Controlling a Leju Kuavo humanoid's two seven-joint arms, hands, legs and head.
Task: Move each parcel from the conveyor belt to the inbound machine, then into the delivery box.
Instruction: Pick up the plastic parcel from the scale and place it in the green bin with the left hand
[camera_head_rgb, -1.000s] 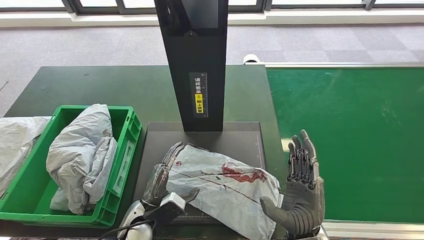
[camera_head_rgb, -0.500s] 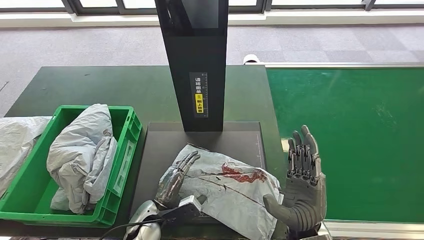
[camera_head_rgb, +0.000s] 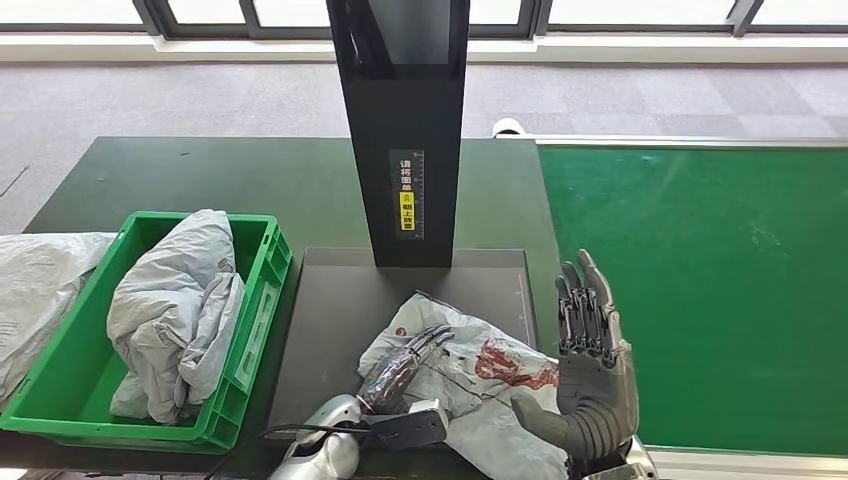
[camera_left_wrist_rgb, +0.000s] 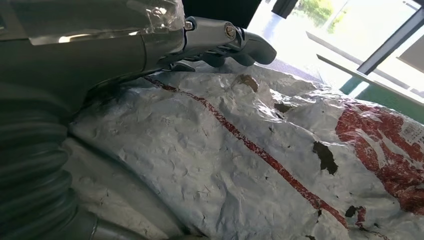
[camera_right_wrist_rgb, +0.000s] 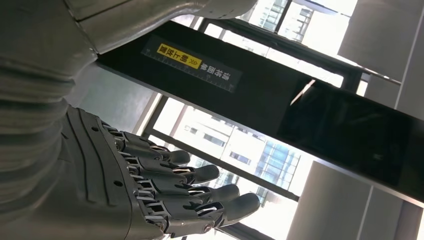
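On the scanner plate, head view: we see the parcel (camera_head_rgb: 480, 385), a crumpled white bag with red print, lying on the dark plate (camera_head_rgb: 330, 310) of the inbound machine (camera_head_rgb: 405, 130), toward its near right corner.
Left hand, head view: our left hand (camera_head_rgb: 405, 358) lies flat on the parcel's near left part, fingers stretched out along the bag; we cannot tell whether it grips or only rests.
Right hand, head view: our right hand (camera_head_rgb: 590, 375) stands upright just beside the parcel's right edge, fingers straight and spread, thumb toward the bag, holding nothing.
Box, head view: the green box (camera_head_rgb: 245, 355) sits left of the plate with a grey bag (camera_head_rgb: 175, 310) inside; another grey bag (camera_head_rgb: 35, 295) lies outside it at the left edge.
Belt, head view: the green belt (camera_head_rgb: 720, 290) runs on the right.
Change, head view: since a second ago our left hand has slid rightward from the parcel's left edge onto its top; the parcel has moved rightward on the plate. The whole picture has shifted a little, so the camera moved.
Left wrist view: the left hand (camera_left_wrist_rgb: 220, 42) presses its fingers onto the wrinkled parcel (camera_left_wrist_rgb: 260, 165), along a thin red line.
Right wrist view: the right hand (camera_right_wrist_rgb: 170, 192) is open, fingers extended side by side, with the inbound machine (camera_right_wrist_rgb: 300, 115) behind them.
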